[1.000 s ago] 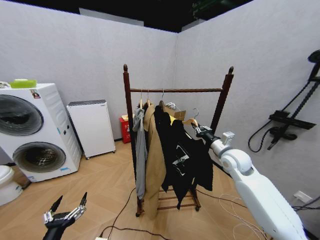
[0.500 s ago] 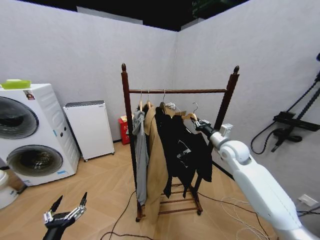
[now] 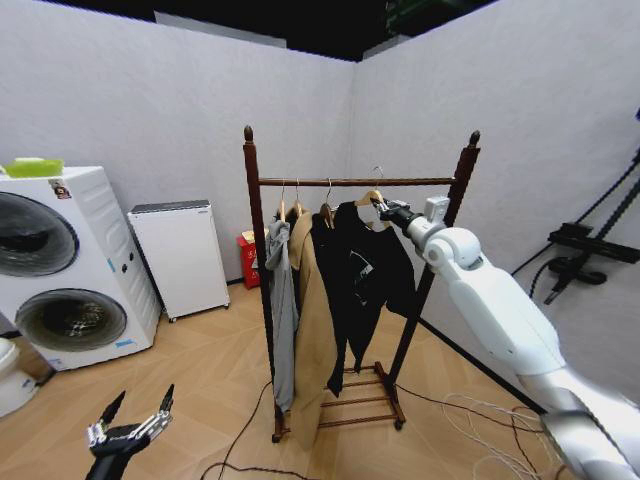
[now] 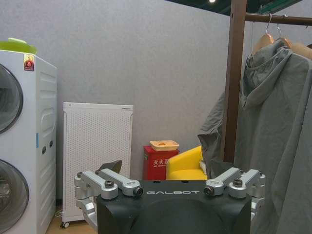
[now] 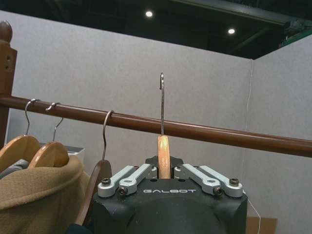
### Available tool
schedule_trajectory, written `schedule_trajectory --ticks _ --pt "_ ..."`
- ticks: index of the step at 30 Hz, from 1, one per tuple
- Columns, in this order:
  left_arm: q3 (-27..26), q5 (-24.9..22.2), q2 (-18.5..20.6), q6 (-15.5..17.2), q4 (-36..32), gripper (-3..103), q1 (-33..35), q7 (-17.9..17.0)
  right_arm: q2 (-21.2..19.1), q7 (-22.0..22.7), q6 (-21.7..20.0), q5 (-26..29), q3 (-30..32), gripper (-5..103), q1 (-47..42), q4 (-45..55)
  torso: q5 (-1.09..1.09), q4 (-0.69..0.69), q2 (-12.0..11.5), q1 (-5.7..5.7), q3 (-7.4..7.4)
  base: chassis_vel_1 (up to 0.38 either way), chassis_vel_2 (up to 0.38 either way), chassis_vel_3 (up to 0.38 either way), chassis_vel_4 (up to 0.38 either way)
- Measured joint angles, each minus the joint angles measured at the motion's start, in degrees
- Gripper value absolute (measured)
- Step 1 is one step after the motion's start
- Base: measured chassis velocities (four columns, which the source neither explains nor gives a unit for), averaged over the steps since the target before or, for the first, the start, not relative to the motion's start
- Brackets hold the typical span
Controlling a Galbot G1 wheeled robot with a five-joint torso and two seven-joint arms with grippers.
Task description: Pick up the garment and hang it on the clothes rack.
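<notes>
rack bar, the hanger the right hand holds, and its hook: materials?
Rack bar: looks like wood, dark brown with a glossy varnish; a sheen runs along it.
Hanger, clamped in the right hand: light, pale unstained wood, smooth.
Hook: thin bare metal wire, silvery; its top rises above the bar.

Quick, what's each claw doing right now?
Left gripper: open, holding nothing, well above the floor.
Right gripper: shut on the garment's hanger, at the rack bar.

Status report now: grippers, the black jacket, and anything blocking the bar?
Right gripper shut on hanger, hook raised at bar height. Black jacket hangs below it beside tan coat. Left gripper open, idle. Bar free near right post.
</notes>
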Motion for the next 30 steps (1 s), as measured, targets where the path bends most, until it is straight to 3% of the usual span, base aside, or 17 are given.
schedule_trajectory --ticks 8,11,22,30 --pt "0.0 0.0 0.0 0.0 0.0 100 0.0 0.0 2.0 -1.1 -0.1 1.1 -8.4 10 10.0 -7.6 0.00 0.00 0.0 0.00 0.00 0.000 0.000 0.000 0.000" --pt "0.0 0.0 0.0 0.0 0.0 100 0.0 0.0 2.7 -1.0 -1.7 5.1 -11.5 10 13.1 -10.9 0.01 0.00 0.0 0.00 0.00 0.000 0.000 0.000 0.000" --pt "0.0 0.0 0.0 0.0 0.0 100 0.0 0.0 4.6 -0.5 -3.6 8.9 -15.4 10 16.9 -18.3 0.01 -0.01 0.0 0.00 0.00 0.000 0.000 0.000 0.000" --pt "0.0 0.0 0.0 0.0 0.0 100 0.0 0.0 7.3 -0.9 -2.7 7.8 -16.9 10 17.8 -21.5 0.01 -0.01 0.0 0.00 0.00 0.000 0.000 0.000 0.000"
